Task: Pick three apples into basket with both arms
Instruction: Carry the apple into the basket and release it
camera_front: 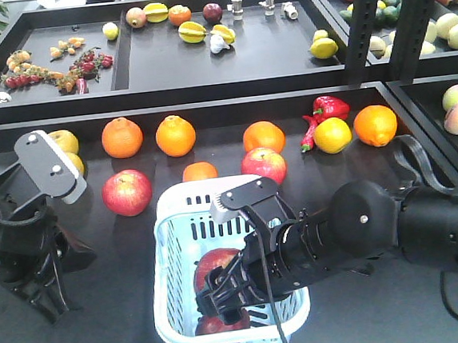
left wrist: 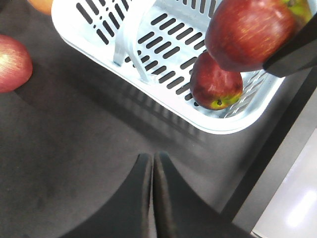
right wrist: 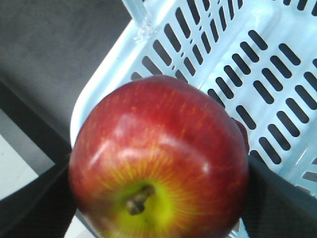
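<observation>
Holding apple [right wrist: 158, 158] in right hand [camera_front: 221, 291] above basket [camera_front: 169, 225]; left hand [left wrist: 152, 168] pinched shut, empty.
Could bounce out if released onto second apple [left wrist: 215, 82] beneath right hand.

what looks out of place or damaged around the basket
Nothing stands out. The basket sits upright and whole, one apple lies inside it, and the right hand holds a second apple over it. The left hand is shut and empty over the table.
</observation>
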